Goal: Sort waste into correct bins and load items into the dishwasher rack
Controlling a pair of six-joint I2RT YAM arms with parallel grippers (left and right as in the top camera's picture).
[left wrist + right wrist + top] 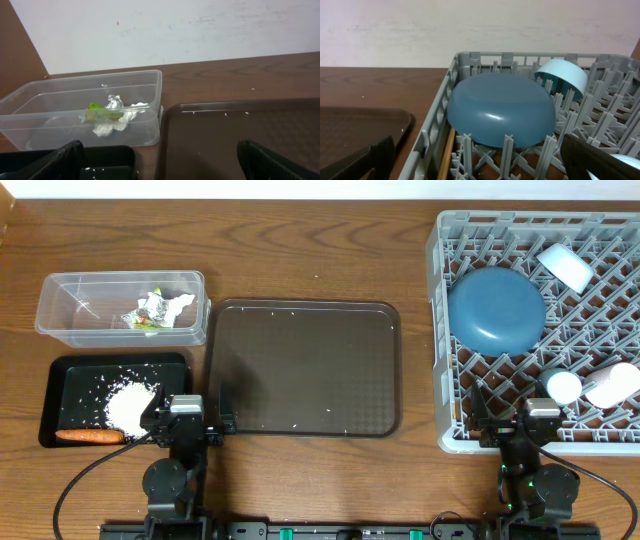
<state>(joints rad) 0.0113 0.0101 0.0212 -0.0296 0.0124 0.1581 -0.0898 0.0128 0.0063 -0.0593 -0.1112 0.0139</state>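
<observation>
Rice heap [130, 405] just beside left hand [189, 421], carrot [90, 436] near

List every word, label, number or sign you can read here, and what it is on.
None: no text can be read in any view.
Wrapper scraps in the clear tub: a green patch, too blurred to tell if it bears print.
Rack, brown tray: no markings visible.

You'll find the tub [80, 315] with scraps [160, 310] at upper left, the shallow tray [75, 385] below it holding rice [130, 405] and carrot [90, 436], the serving tray [300, 370] at centre, and the rack [437, 330] with dishes [497, 308] at right.
</observation>
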